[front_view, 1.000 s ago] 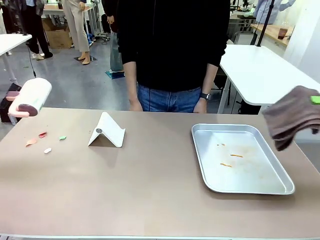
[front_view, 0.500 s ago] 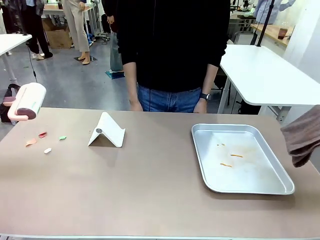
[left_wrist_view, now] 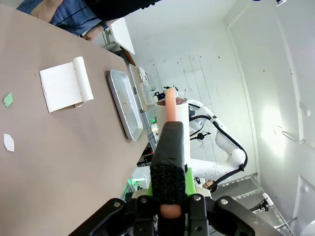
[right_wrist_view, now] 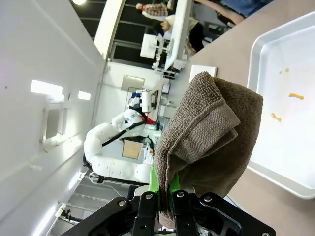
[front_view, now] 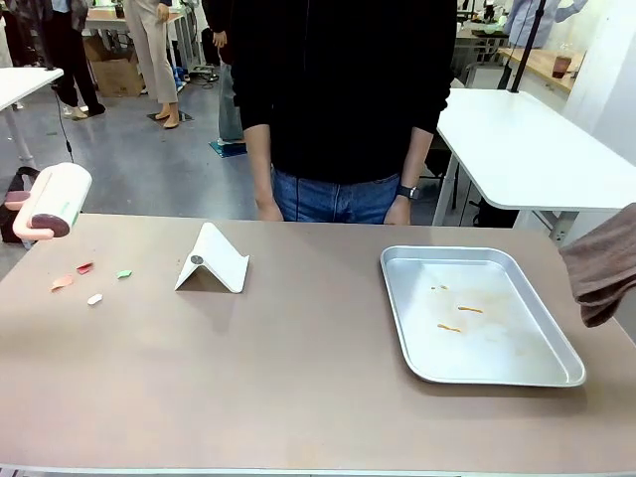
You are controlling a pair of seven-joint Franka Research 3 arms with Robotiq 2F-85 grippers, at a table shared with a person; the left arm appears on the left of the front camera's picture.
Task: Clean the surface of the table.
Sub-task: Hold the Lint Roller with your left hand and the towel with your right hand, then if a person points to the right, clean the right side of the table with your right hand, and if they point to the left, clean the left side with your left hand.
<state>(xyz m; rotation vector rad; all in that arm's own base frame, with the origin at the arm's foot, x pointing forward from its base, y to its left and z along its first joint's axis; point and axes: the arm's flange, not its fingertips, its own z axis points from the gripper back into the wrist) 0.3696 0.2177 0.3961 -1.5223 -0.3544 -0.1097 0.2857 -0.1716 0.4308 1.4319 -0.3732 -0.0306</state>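
The tan-brown table (front_view: 298, 378) carries a few small paper scraps (front_view: 84, 268) near its left end; two of them (left_wrist_view: 7, 101) lie below my left wrist. My left gripper (left_wrist_view: 168, 199) is shut on the pink handle of a white lint roller (front_view: 52, 202), held above the table's far left corner. My right gripper (right_wrist_view: 170, 196) is shut on a folded brown cloth (right_wrist_view: 211, 132). That cloth (front_view: 602, 263) hangs off the table's right edge, beside the tray.
A silver metal tray (front_view: 405, 328) with orange crumbs (front_view: 459, 316) lies on the right half. A white folded stand (front_view: 212, 261) sits left of centre. A person in black stands at the far edge, hands (front_view: 266, 211) by the table. White tables stand behind.
The brown cloth has swung right, out past the table's right edge. The lint roller has drifted a little left and down. Both have held still for the last half second.
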